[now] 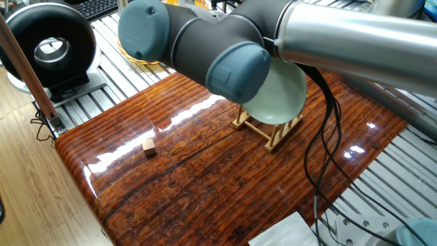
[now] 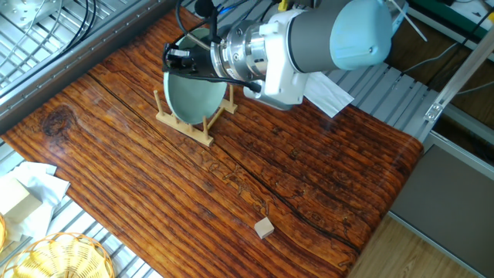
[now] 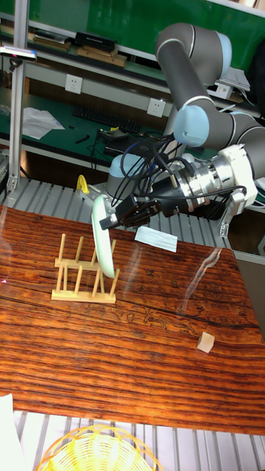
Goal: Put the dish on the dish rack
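Here the jaws pinch the upper rim of the dish (image 3: 103, 244), so the gripper (image 3: 118, 212) holds it on edge (tilted slightly) with its lower part down between the pegs of the dish rack (image 3: 82, 282). The rack stands on the wooden table (image 2: 309, 177). A small wooden cube (image 2: 265, 227) lies well apart from it.

Probably a lab: aluminium frame bench (image 2: 69, 35), wall sockets (image 3: 73, 84), loose cables (image 1: 324, 147).
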